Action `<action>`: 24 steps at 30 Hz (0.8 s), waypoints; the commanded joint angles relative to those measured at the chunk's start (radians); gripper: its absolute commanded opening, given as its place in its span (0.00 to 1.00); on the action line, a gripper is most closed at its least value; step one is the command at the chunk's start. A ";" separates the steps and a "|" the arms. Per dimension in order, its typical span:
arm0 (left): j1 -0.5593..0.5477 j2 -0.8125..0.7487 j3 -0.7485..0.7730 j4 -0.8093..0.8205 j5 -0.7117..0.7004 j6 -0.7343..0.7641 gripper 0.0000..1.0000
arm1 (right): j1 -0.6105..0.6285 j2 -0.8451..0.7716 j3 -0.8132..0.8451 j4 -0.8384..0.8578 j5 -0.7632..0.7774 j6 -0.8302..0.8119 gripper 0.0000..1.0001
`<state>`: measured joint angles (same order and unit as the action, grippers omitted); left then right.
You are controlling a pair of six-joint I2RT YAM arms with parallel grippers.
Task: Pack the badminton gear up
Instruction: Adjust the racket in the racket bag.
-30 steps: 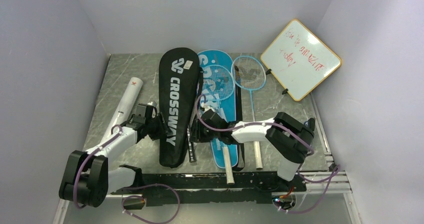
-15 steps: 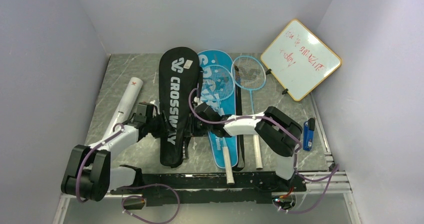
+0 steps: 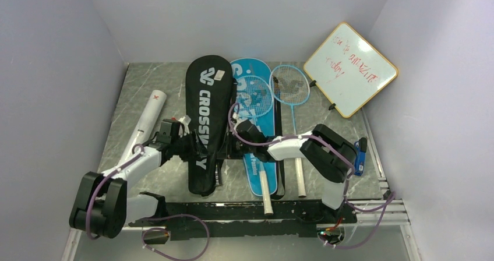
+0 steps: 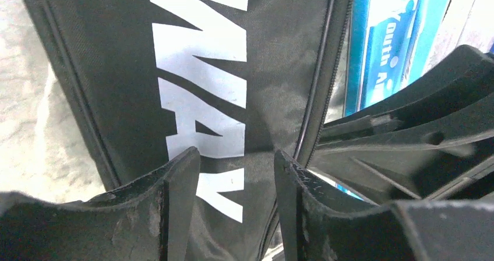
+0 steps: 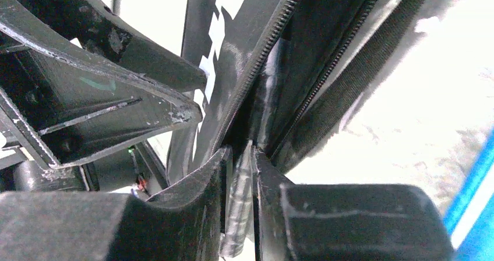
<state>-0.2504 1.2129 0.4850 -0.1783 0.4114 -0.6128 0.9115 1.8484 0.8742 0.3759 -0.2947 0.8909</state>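
Note:
The black CROSSWAY cover (image 3: 207, 118) lies mid-table, with the blue SPORT cover (image 3: 259, 121) to its right. My left gripper (image 3: 195, 146) is open and straddles the cover's lower "WAY" lettering (image 4: 198, 69). My right gripper (image 3: 230, 148) is shut on the grey-wrapped handle (image 5: 239, 214) of a black racket at the cover's open zipper edge (image 5: 291, 39). A second racket (image 3: 254, 95) lies on the blue cover. The light-blue racket (image 3: 289, 85) lies right of it. The white tube (image 3: 145, 121) is at the left. No shuttlecocks show clearly.
The wood-framed whiteboard (image 3: 349, 69) leans in the back right corner. A small blue object (image 3: 359, 156) sits by the right arm's elbow. White walls close in on the left, back and right. The black base rail (image 3: 256, 211) runs along the near edge.
The right gripper has barely moved from the black cover's right edge. The left gripper has barely moved. The cover's lower end has shifted slightly.

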 commanded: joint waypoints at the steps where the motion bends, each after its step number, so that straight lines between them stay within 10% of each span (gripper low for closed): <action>1: -0.013 -0.098 0.051 -0.120 -0.133 -0.011 0.57 | -0.029 -0.127 -0.037 0.001 0.068 0.002 0.22; 24: -0.274 -0.058 0.212 -0.220 -0.378 0.021 0.63 | -0.175 0.071 0.167 -0.085 0.032 0.013 0.36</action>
<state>-0.5079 1.1519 0.6521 -0.3874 0.0944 -0.6121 0.7460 1.8816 0.9771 0.2543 -0.2310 0.8871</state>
